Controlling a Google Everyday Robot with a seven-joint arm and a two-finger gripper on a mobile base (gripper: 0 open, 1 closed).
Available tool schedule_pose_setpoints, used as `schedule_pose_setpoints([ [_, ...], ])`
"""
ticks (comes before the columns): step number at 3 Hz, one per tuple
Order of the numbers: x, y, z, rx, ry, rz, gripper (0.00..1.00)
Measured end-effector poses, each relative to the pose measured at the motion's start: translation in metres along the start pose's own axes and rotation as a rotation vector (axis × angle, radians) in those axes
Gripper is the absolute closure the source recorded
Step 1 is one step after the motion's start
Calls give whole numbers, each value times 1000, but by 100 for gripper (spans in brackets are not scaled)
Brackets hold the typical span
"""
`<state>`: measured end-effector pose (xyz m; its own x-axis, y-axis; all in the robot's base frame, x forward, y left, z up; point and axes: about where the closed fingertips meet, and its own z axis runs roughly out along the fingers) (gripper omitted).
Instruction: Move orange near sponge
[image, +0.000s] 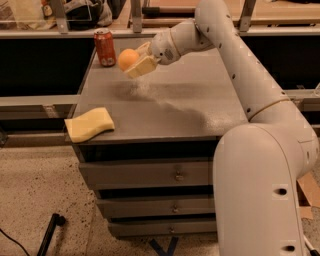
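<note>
The orange is a small round fruit held between the cream fingers of my gripper, lifted above the back left of the grey cabinet top. The gripper is shut on the orange, and its shadow falls on the top below. The sponge is a flat pale-yellow rectangle lying at the front left corner of the top, well in front of and left of the orange.
A red soda can stands upright at the back left corner, just left of the held orange. The cabinet has drawers below. My white arm and base fill the right side. A black rod lies on the floor.
</note>
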<state>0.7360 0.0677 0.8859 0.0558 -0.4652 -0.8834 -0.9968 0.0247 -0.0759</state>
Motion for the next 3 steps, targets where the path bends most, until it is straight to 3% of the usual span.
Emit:
schedule_pose_setpoints([
  [1,-4,28,16,-113,13,-21,100],
  [3,2,66,38,-227,70,-42,96],
])
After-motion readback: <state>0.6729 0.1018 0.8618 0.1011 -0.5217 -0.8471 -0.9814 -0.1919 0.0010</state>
